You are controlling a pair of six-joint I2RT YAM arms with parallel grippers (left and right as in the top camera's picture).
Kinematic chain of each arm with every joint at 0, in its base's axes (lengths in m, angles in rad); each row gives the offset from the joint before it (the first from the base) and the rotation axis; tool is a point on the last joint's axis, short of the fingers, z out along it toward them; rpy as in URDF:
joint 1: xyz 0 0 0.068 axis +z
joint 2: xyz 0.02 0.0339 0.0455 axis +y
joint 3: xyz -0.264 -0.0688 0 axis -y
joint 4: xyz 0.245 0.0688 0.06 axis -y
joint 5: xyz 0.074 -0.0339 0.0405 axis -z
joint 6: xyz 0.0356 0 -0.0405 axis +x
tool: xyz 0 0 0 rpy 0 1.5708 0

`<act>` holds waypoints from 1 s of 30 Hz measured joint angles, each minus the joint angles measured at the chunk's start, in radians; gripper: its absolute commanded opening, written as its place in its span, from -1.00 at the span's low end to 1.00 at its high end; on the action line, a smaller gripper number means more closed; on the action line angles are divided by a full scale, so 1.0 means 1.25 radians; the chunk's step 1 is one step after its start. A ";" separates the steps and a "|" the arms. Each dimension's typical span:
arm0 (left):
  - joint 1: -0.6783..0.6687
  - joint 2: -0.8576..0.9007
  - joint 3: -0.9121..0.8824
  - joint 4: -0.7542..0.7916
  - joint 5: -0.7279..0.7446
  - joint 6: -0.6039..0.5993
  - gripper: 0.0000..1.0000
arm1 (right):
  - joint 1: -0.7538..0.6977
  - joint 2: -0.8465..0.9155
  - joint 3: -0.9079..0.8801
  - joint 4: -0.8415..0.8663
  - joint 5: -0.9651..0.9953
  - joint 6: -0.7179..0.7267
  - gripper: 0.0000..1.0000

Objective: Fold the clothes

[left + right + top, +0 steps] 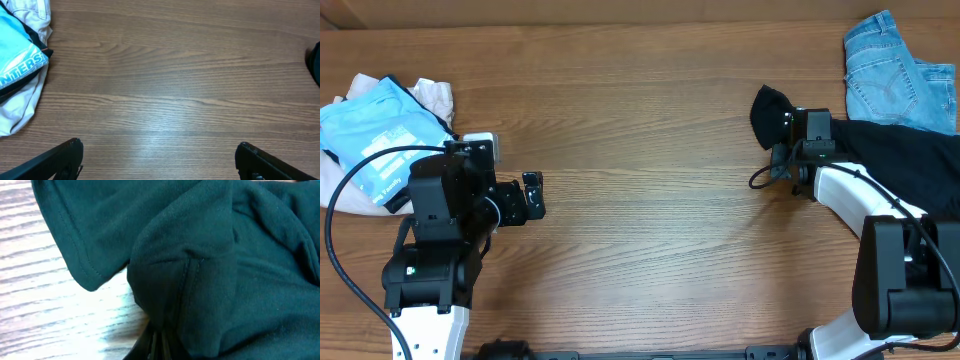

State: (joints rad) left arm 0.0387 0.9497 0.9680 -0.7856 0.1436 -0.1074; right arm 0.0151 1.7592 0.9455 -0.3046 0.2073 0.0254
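In the right wrist view the black T-shirt (200, 280) fills most of the frame, right up against the lens. Its cloth gathers into a rounded fold that narrows toward the bottom centre. There the right gripper (156, 345) is closed tight, with a pinch of the fabric caught between its dark fingers. A sewn seam runs down the fold into that pinch. At the upper left of this view a flap with a double-stitched hem lies flat on the pale wood grain of the table (30, 290). The fabric is plain, soft and matte, creased in broad wrinkles, with no print showing.

From overhead the shirt sits at the right edge of the frame. It spreads from the right border leftward under the right arm and ends in a raised dark lump just above and left of the wrist. Light-blue jeans (895, 70) lie in the upper right corner, touching the shirt's upper edge.

The left gripper (159, 147) is at the lower left of the overhead frame, well apart from the shirt. Its jaws are spread wide over bare wood and hold nothing. Just beyond it, at the left edge, a sky-blue garment (375, 130) with white print rests on a cream-coloured one (435, 95).
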 measured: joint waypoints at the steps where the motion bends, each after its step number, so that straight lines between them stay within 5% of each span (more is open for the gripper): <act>1: 0.000 0.000 0.000 0.000 0.000 0.000 0.99 | 0.001 0.000 0.005 -0.011 0.000 0.000 -0.92; 8: 0.000 0.000 0.000 0.042 0.002 0.005 0.70 | 0.087 -0.039 0.139 -0.185 -0.044 -0.022 -0.92; 16: 0.000 0.000 0.001 0.082 0.002 0.005 0.72 | 0.369 -0.108 0.354 -0.352 -0.107 -0.054 -0.92; 17: 0.000 0.000 0.001 0.082 0.002 0.005 0.72 | 0.413 -0.111 0.359 -0.351 -0.110 -0.056 -0.75; 20: 0.000 0.000 0.001 0.083 0.002 0.005 0.73 | 0.493 -0.112 0.360 -0.352 -0.114 -0.051 -0.71; 22: 0.000 0.000 0.001 0.083 0.002 0.005 0.79 | 0.513 -0.112 0.360 -0.355 -0.115 -0.035 -0.40; 30: 0.000 0.000 0.001 0.092 0.025 0.007 1.00 | 0.452 -0.143 0.360 -0.379 -0.027 -0.007 0.09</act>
State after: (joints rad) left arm 0.0387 0.9497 0.9691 -0.6712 0.1749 -0.0986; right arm 0.5804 1.5803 1.3949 -0.7780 0.1734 0.0166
